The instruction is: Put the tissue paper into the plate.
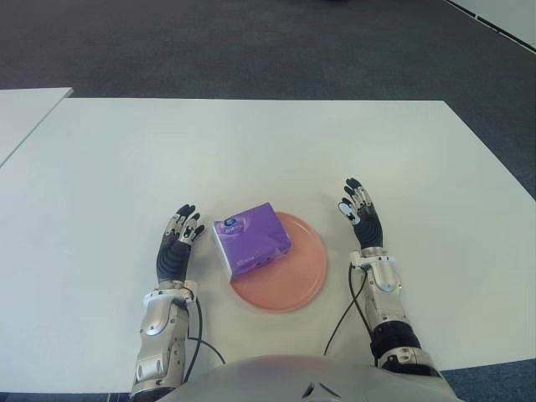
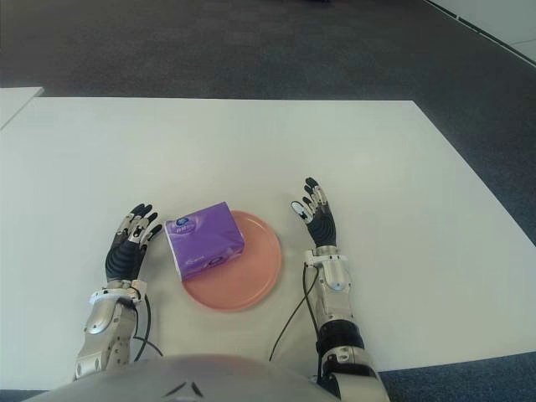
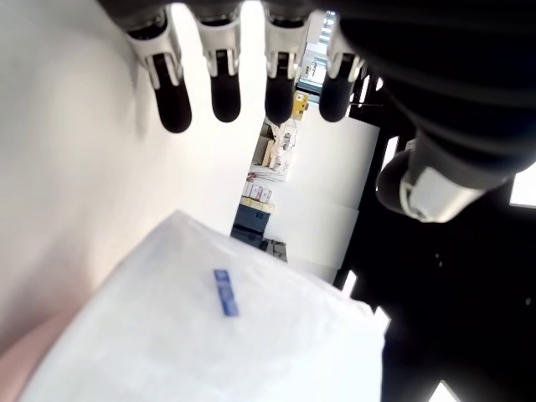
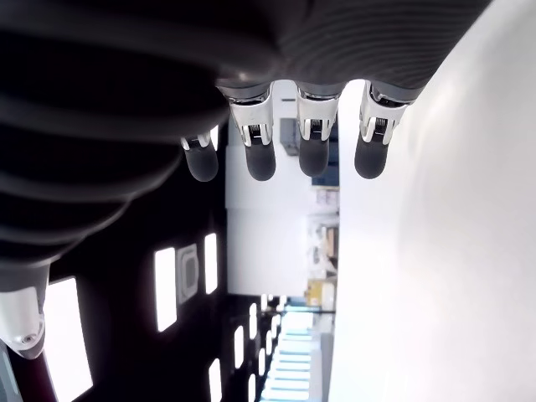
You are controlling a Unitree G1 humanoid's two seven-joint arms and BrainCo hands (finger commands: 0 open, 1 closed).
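Purple tissue pack (image 1: 250, 242) lies on the pink plate (image 1: 295, 285), overhanging its left rim. Left hand (image 1: 178, 243) and right hand (image 1: 361, 216) flank it, fingers spread, holding nothing. Nudge it inward if required.

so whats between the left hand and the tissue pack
Nothing: in the left eye view only a narrow strip of bare white table separates the open left hand from the purple tissue pack.

Glossy purple plastic-wrapped tissue pack (image 1: 250, 243) on smooth, faintly shiny round pink plastic plate (image 1: 301, 276); matt white counter (image 1: 251, 159); rough dark grey carpet floor (image 1: 209, 46).
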